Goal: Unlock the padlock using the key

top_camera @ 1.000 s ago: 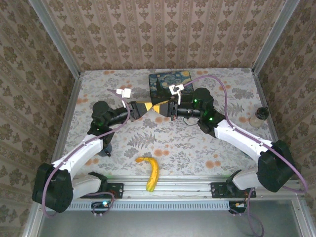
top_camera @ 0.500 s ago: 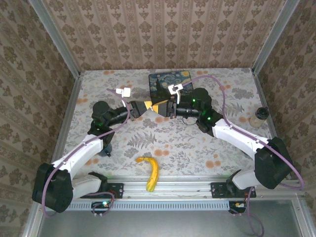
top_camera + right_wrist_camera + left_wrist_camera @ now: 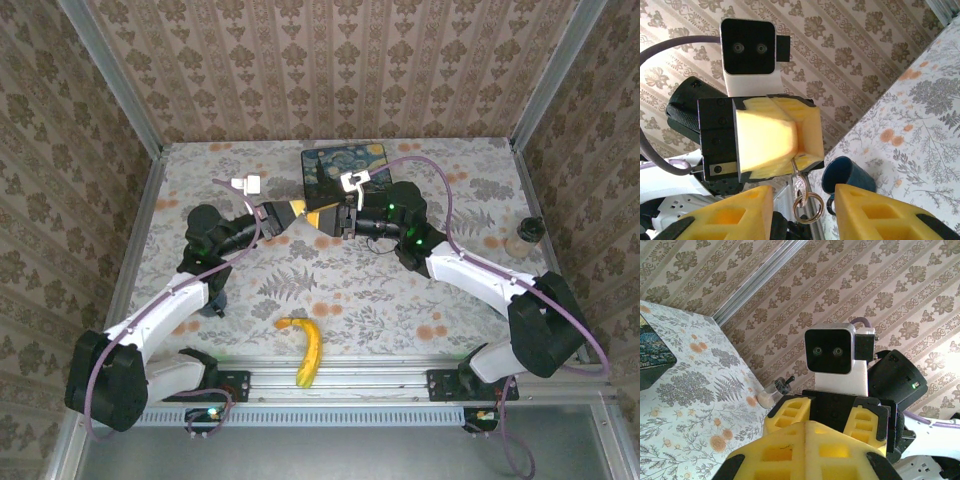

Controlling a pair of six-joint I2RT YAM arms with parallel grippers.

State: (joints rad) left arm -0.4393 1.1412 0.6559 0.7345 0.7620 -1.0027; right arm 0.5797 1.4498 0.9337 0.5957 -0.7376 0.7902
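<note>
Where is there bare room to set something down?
Free: the far-left corner beside the painted tin box; the far-right stretch between tin and small bottle; the near middle between banana and right arm. Crowded: before the tin, where the left end effector and right end effector meet.

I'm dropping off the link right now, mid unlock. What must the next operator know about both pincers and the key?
The left pincer is shut on the key, silvery rings dangling below it.
The right pincer is open, fingers either side of those rings, facing the left one on the near side of the starry tin.
Done: key held off the table.
Left: locate the padlock (too small to tell whether it hangs on the rings), insert the key, turn.
</note>
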